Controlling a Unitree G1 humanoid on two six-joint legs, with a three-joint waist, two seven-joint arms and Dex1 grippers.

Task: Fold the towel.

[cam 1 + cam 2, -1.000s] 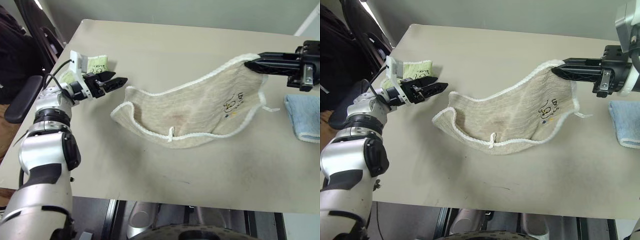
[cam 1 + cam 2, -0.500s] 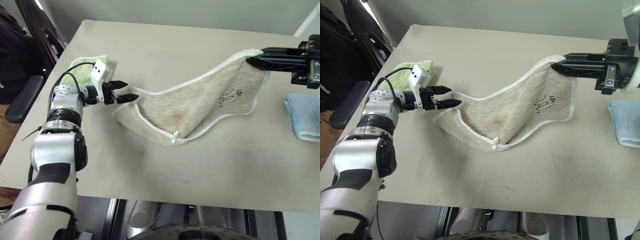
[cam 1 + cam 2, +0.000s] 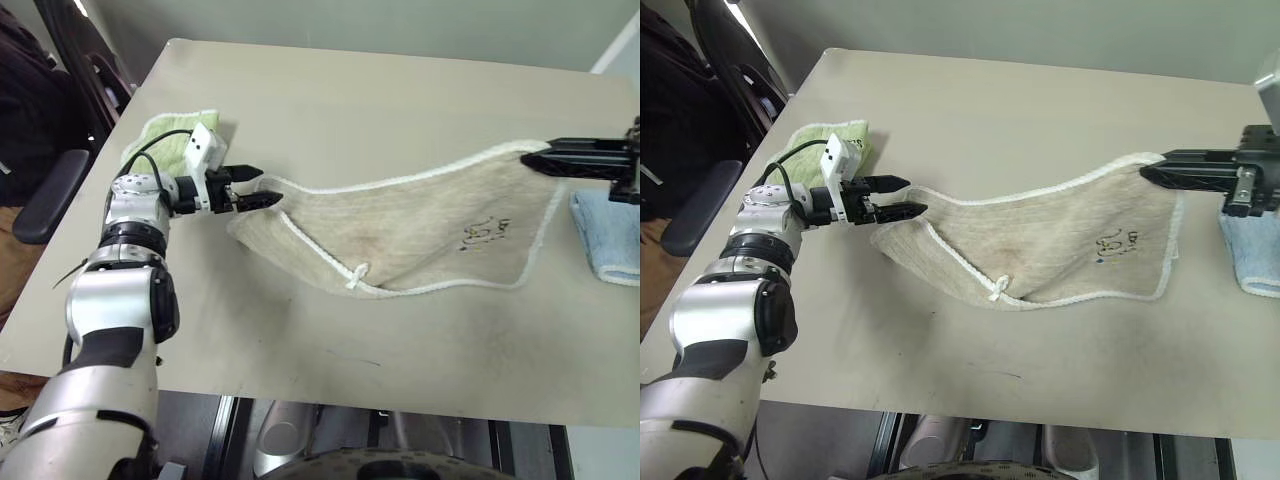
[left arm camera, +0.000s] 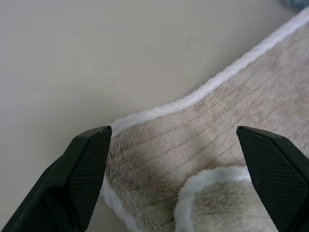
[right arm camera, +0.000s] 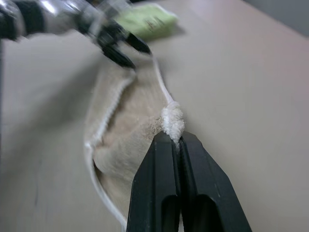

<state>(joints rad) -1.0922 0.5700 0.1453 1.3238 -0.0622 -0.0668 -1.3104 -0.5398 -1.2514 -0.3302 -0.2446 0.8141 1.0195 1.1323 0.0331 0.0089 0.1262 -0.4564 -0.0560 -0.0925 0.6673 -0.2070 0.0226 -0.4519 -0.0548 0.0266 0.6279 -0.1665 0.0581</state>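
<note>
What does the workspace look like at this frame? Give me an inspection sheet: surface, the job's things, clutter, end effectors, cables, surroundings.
Surface: flat beige tabletop, a few faint dark scuffs.
Job's things: long beige terry towel with white stitched edging, unfolded, one corner lifted, the rest sagging onto the table; white loop and dark logo visible.
Clutter: folded lime-green towel at the table's left edge; folded light-blue towel at the right edge.
End effectors: left end effector open, fingers either side of the towel's far-left corner; right end effector shut on the raised corner.
Cables: black cable looping over the left wrist.
Surroundings: dark chair left of the table.
</note>
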